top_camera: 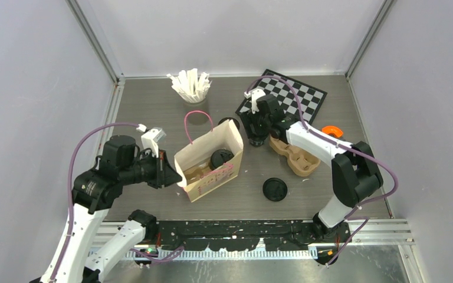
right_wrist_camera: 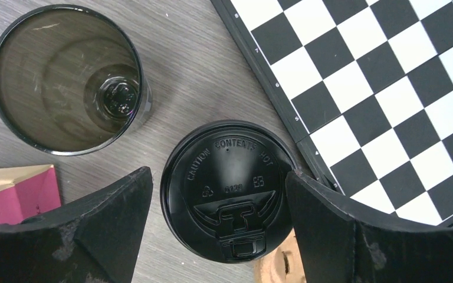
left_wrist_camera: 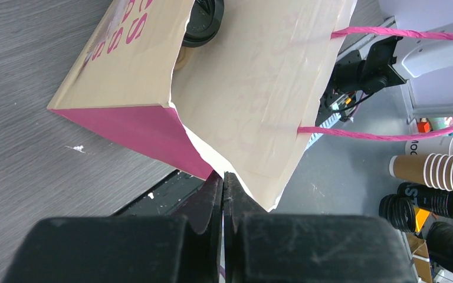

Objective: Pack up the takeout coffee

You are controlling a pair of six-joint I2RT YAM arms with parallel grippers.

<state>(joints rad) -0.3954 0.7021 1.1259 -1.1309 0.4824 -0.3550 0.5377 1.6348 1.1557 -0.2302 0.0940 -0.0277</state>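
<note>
Grey table point(top_camera: 153, 112): paper bag point(top_camera: 209, 180), chessboard point(top_camera: 304, 97), pulp carrier point(top_camera: 301, 160), loose lid point(top_camera: 275, 189), lidded cup point(right_wrist_camera: 230, 188).

Glossy black plastic lid point(right_wrist_camera: 227, 188), matt paper bag point(left_wrist_camera: 259, 88), wood-grain table point(right_wrist_camera: 194, 76)

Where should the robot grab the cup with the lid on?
Grip the lidded cup by its round sides just under the rim, coming in at a slant. It stands upright, and the right gripper hangs over it with open jaws on either side.
</note>
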